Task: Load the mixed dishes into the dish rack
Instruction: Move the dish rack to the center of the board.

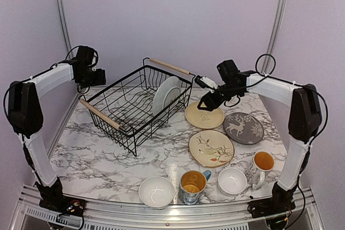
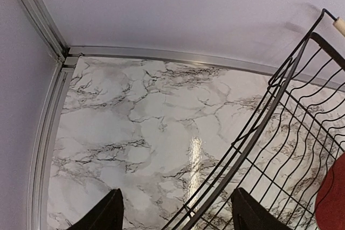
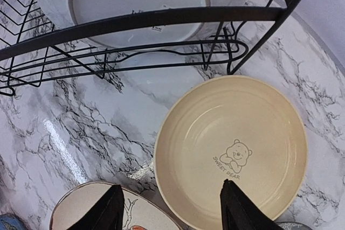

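Black wire dish rack holds 1 white plate; 3 patterned plates, 2 white bowls and 2 yellow-lined mugs unloaded; left gripper, right gripper apart, empty.

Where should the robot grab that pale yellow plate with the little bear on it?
The yellow plate lies flat on the table, so only its upturned rim offers a hold. Probably best: the right tool, open above it, comes straight down, one finger inside the rim and one outside.
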`<state>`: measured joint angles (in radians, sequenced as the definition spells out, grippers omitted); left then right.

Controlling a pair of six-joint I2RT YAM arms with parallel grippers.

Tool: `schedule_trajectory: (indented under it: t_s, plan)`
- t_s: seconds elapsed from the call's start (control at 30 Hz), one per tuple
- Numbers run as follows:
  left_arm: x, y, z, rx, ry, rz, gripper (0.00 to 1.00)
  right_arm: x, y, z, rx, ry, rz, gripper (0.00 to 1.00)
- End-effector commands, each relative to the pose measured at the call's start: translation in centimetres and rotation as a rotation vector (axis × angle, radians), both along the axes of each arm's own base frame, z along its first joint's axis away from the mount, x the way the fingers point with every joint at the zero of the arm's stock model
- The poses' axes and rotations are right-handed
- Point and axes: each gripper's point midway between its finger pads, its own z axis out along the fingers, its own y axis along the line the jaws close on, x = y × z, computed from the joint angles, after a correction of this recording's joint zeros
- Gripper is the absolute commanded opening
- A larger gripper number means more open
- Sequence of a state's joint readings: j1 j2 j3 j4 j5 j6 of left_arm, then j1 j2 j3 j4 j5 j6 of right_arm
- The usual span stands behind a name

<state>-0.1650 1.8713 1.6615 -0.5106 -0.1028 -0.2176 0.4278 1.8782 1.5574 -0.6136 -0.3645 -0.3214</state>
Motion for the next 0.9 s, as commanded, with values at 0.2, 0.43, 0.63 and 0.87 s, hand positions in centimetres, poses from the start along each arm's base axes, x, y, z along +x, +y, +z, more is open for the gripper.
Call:
schedule_trajectory:
  t_s: [0.2,0.43,0.63,0.87]
  plan:
    - [-2.8,6.1,-3.8,0.139,0.178,0.125,0.67,3.4,1.9,0.6,0.003,-0.013,-0.025,0.58]
    - [-2.9,6.6,-5.7,0.137,0.244,0.106,0.66,6.5,1.7,-0.9,-0.077,-0.036,-0.085,0.58]
    - [-4.1,5.6,-7.3,0.132,0.296,0.03,0.58,8.8,2.0,-1.9,-0.095,-0.044,-0.104,0.58]
    - [-7.4,3.3,-6.0,0.081,0.275,-0.066,0.56,11.2,3.2,-2.7,-0.106,-0.106,-0.074,0.58]
